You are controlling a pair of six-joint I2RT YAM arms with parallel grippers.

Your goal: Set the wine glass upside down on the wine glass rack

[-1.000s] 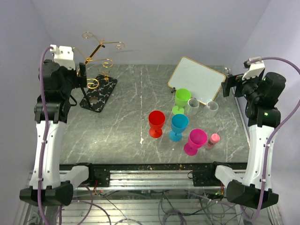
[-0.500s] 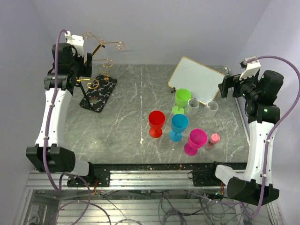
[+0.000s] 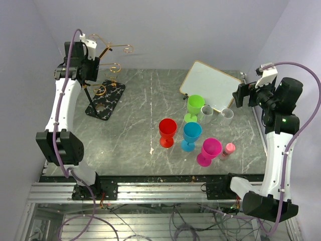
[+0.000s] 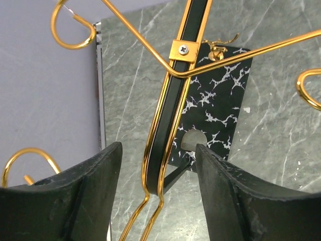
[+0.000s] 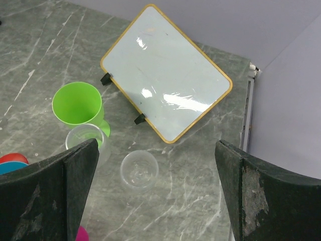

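Note:
The wine glass rack (image 3: 104,56), a gold tree with curled arm ends, stands on its black base (image 3: 106,99) at the back left. My left gripper (image 3: 93,75) is high up at the rack. In the left wrist view the rack's stem (image 4: 170,115) runs between the jaws of the left gripper (image 4: 156,155), which is open, with a gap on each side. Two clear tumblers (image 3: 206,112) (image 3: 226,115) stand upright right of centre. My right gripper (image 3: 242,95) hovers above them, open and empty. In its wrist view two clear glasses are below the right gripper (image 5: 156,148).
Green (image 3: 195,105), red (image 3: 167,131), blue (image 3: 191,134) and magenta (image 3: 210,150) goblets stand upright mid-table. A small pink bottle (image 3: 228,149) sits beside the magenta one. A gold-framed whiteboard (image 3: 210,85) leans at the back right. Walls close in left, right and behind.
My left arm has come down and reached back to the rack's upper stem, and its jaws have narrowed around it. The right gripper has shifted slightly left.

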